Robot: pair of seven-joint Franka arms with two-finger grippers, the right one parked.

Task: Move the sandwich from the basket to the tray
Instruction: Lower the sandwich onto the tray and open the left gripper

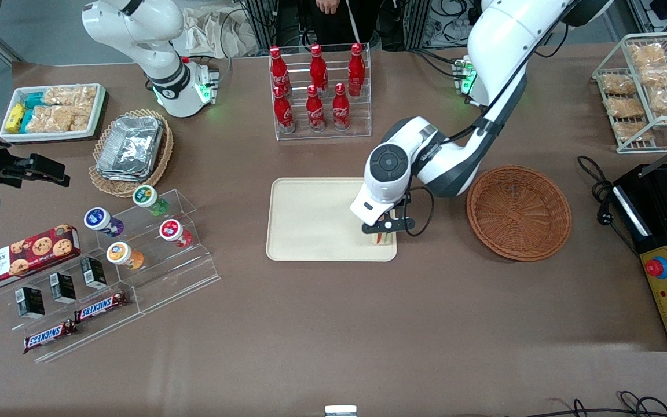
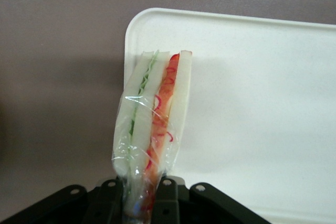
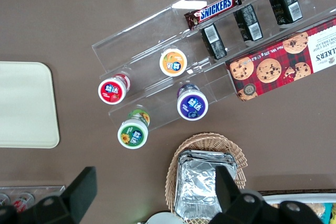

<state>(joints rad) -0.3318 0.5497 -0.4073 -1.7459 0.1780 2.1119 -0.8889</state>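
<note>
The sandwich (image 2: 152,124) is pinched between the fingers (image 2: 107,198) of the gripper (image 1: 384,231), jaws closed on its lower end, cling wrap still on. In the wrist view it stands on edge with the green and red filling layers facing the camera, right over the corner of the tray (image 2: 252,103). From the front it looks like it's at the tray's near corner on the working arm's end, low down, but I can't tell if it's actually touching the tray or just hanging above it.

The basket (image 1: 519,212) sits beside the tray with nothing in it, so the pickup and the carry over are basically done. What's left, I'd guess, is setting it down and letting go, then backing the arm off. It's pretty close to the tray's edge, so it might flop over toward the rim once released, being a thin wedge stood on edge
</note>
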